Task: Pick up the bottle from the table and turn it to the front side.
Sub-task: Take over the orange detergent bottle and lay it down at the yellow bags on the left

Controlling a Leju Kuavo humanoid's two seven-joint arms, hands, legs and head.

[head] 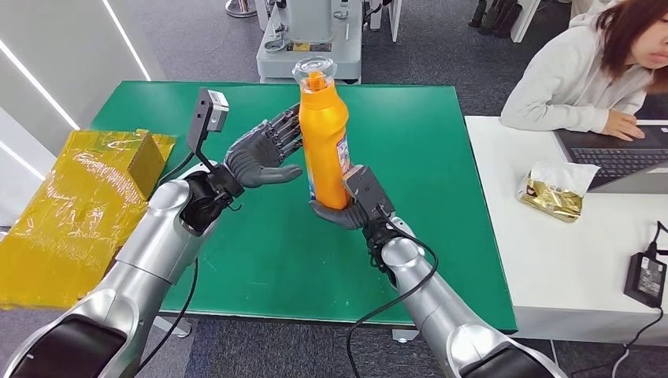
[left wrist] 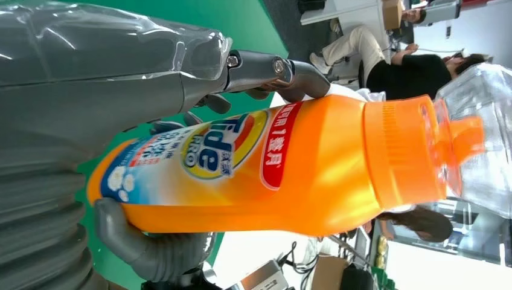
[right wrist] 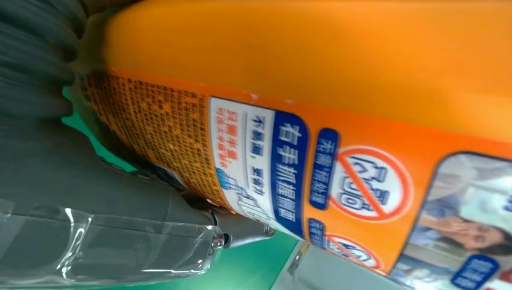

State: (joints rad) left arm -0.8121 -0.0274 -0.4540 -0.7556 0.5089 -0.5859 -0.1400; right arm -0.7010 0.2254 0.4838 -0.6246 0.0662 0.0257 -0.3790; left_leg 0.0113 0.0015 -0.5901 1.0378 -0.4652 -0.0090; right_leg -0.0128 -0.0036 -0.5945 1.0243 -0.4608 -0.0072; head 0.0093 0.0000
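An orange detergent bottle (head: 323,134) with a clear cap stands upright in the air above the green table (head: 441,205). My right hand (head: 339,211) grips it around the base, and the right wrist view has the back label (right wrist: 290,163) close up beside that hand (right wrist: 90,199). My left hand (head: 264,153) is raised at the bottle's left side, fingers spread and thumb pointing at it; I cannot tell whether they touch. The left wrist view looks past that hand (left wrist: 90,90) at the bottle's (left wrist: 272,175) front logo.
A yellow wrapped box (head: 71,213) lies on the table's left end. At the right a white desk (head: 567,268) carries a gold packet (head: 555,193), a laptop (head: 622,157) and a power adapter (head: 647,277); a person (head: 583,71) sits there. A grey machine base (head: 311,39) stands behind.
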